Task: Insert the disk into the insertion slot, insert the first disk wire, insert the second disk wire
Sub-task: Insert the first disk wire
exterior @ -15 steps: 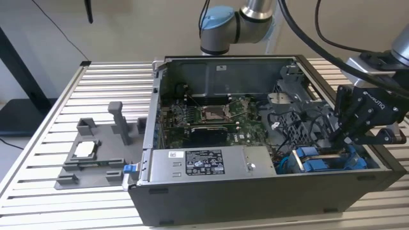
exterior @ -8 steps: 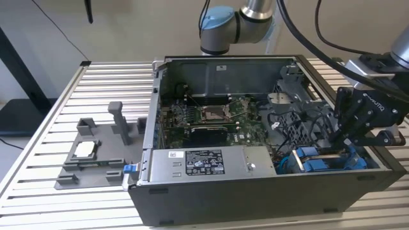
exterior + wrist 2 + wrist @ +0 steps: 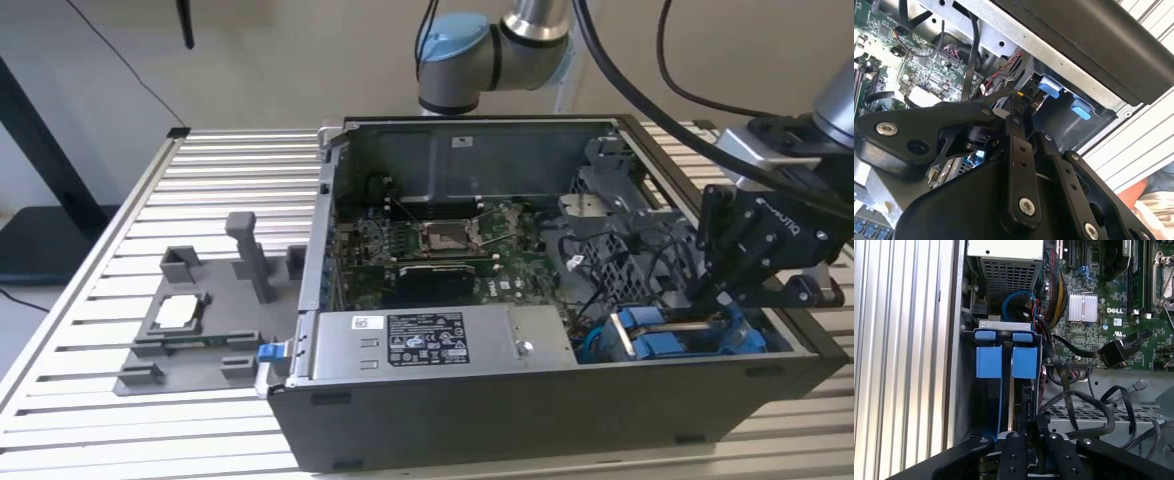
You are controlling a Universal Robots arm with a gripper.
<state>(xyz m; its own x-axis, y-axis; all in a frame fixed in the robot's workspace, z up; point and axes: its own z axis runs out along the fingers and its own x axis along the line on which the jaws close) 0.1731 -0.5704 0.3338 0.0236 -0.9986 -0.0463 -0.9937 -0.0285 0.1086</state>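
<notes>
The disk (image 3: 1012, 395) stands on edge in the insertion slot (image 3: 1004, 326), with its blue carrier tabs (image 3: 1024, 362) showing; in the exterior view the blue frame (image 3: 654, 340) sits in the case's near corner on that view's right. My gripper (image 3: 714, 295) hangs right over the slot. In the second wrist view my gripper (image 3: 1021, 112) is shut on the black connector (image 3: 1018, 97) of a disk wire, close to the blue tabs (image 3: 1049, 90). In the first wrist view my gripper (image 3: 1028, 427) is at the disk's end. A second black connector (image 3: 1111, 352) lies loose over the motherboard.
The open black computer case (image 3: 534, 420) holds a power supply (image 3: 414, 345), a motherboard (image 3: 441, 245) and black cable loops (image 3: 1089, 405) beside the bay. A grey fixture (image 3: 200, 320) stands on the slatted table (image 3: 240, 170) at the exterior view's left.
</notes>
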